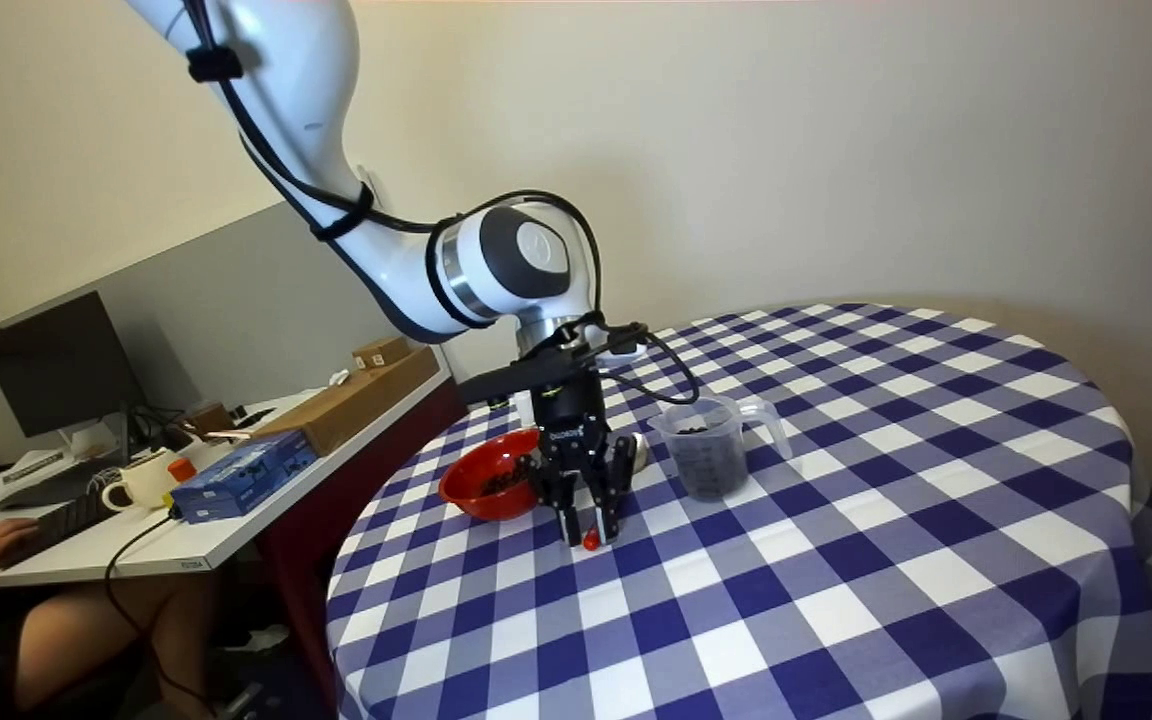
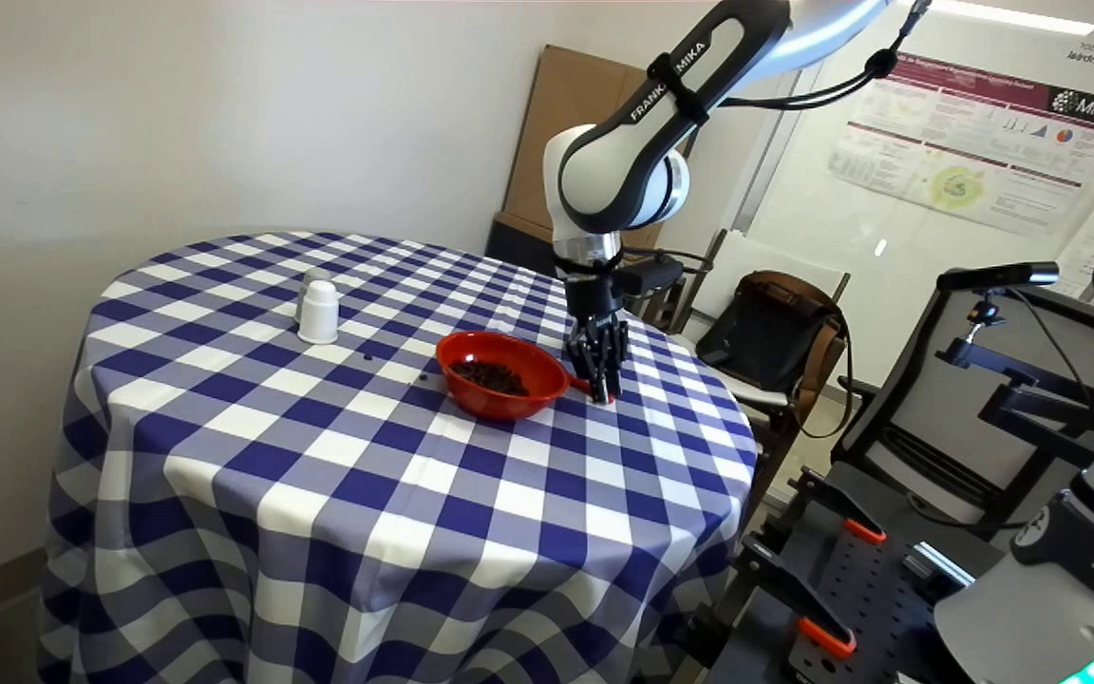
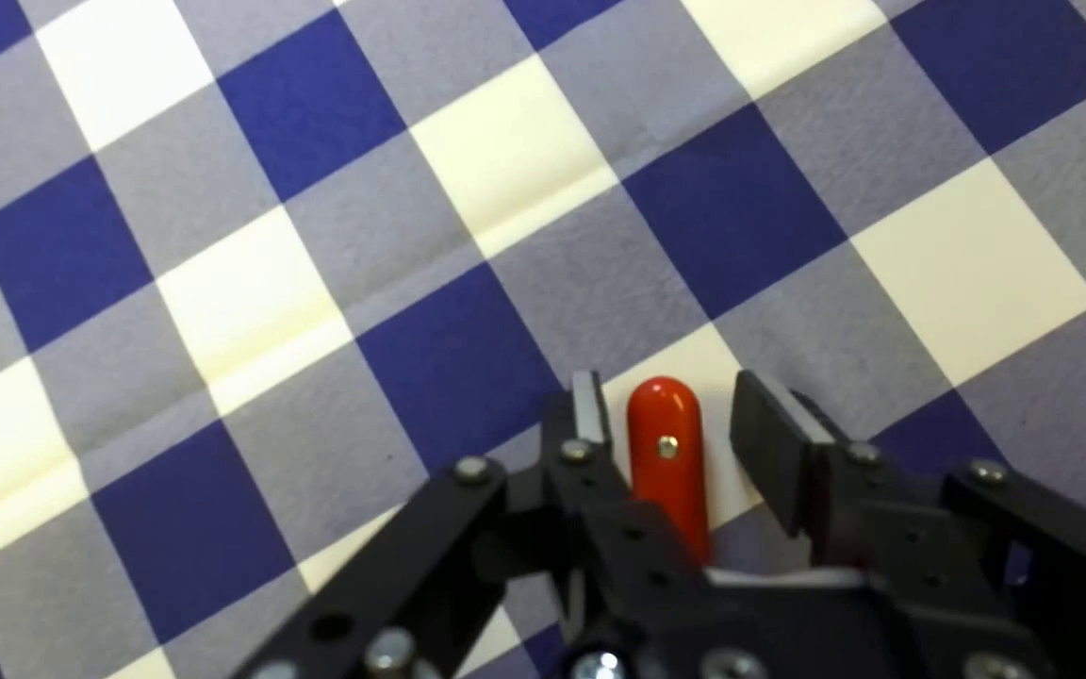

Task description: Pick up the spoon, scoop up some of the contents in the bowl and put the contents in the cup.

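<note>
Since our gripper (image 3: 673, 407) has the spoon handle (image 3: 673, 473) lengthwise between its spread jaws, we're probably letting go of it.

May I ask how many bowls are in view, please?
1: the red bowl, on the checkered tablecloth near the gripper, in both exterior views; no other shows, though one could be hidden.

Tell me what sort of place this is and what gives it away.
Probably a research lab or office: a poster showing text and charts is on display, and a computer monitor stands on a desk.
</note>
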`<action>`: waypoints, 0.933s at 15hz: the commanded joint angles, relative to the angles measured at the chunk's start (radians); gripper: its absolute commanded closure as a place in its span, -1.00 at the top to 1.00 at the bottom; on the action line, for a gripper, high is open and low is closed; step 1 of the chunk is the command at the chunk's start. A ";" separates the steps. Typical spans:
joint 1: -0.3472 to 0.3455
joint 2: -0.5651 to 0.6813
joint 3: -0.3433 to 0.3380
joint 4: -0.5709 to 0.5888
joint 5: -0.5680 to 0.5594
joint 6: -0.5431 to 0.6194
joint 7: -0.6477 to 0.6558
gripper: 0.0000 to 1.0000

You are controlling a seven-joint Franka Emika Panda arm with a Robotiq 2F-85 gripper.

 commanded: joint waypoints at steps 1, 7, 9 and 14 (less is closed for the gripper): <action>-0.001 -0.035 0.004 -0.026 0.059 0.026 -0.002 0.50; -0.024 -0.261 0.041 -0.107 0.194 0.028 -0.079 1.00; -0.018 -0.343 0.037 -0.117 0.211 -0.003 -0.101 1.00; 0.009 -0.538 0.023 -0.154 0.183 -0.064 -0.083 1.00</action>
